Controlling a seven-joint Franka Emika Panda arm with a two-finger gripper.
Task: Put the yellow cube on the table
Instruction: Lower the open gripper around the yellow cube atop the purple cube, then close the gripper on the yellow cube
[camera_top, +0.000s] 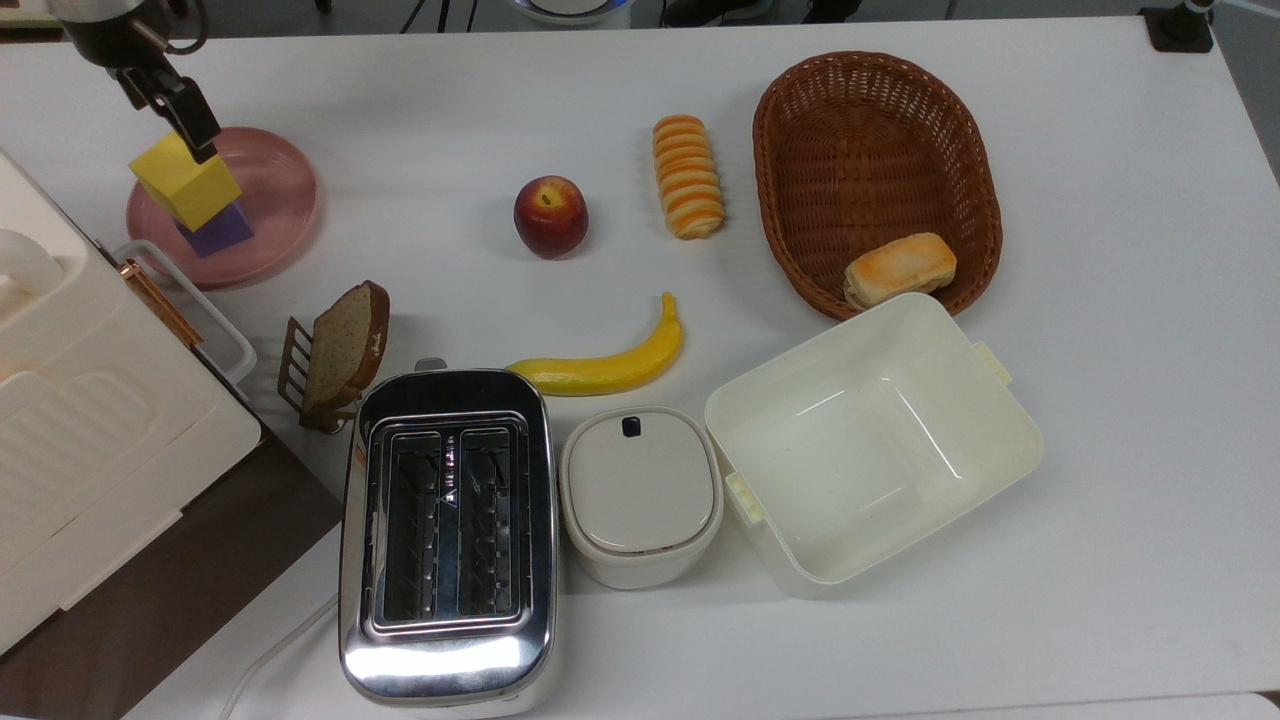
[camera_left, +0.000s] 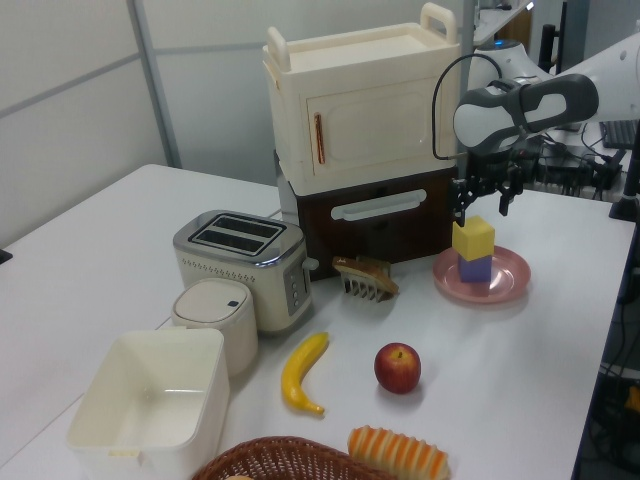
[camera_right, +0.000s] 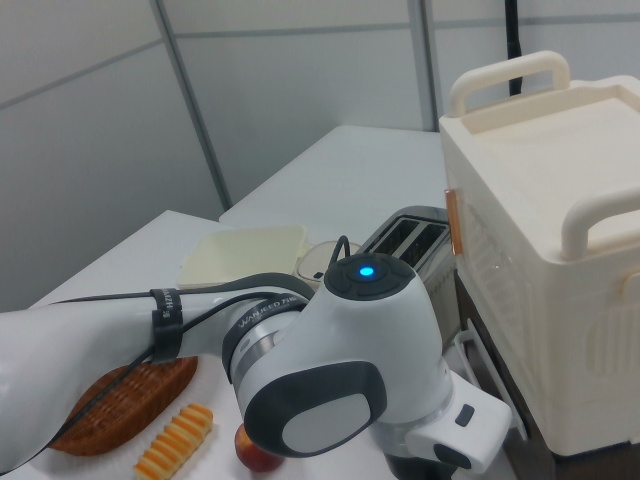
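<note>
The yellow cube (camera_top: 184, 180) (camera_left: 473, 238) sits stacked on a purple cube (camera_top: 218, 229) (camera_left: 475, 267), and both rest on the pink plate (camera_top: 280, 200) (camera_left: 508, 281) on the white tabletop (camera_top: 1120, 350) (camera_left: 120, 240). The gripper (camera_top: 180, 105) (camera_left: 484, 196) hangs just above the yellow cube, its 2 jaws spread to either side of the cube's top, clasping nothing. Taking the plate as landmark, an apple (camera_top: 550, 215) (camera_left: 397, 367) lies well off toward the top view's right, and a banana (camera_top: 610, 365) (camera_left: 302, 373) beyond it.

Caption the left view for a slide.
Gripper poised above the yellow cube stacked on a purple cube on the pink plate.
</note>
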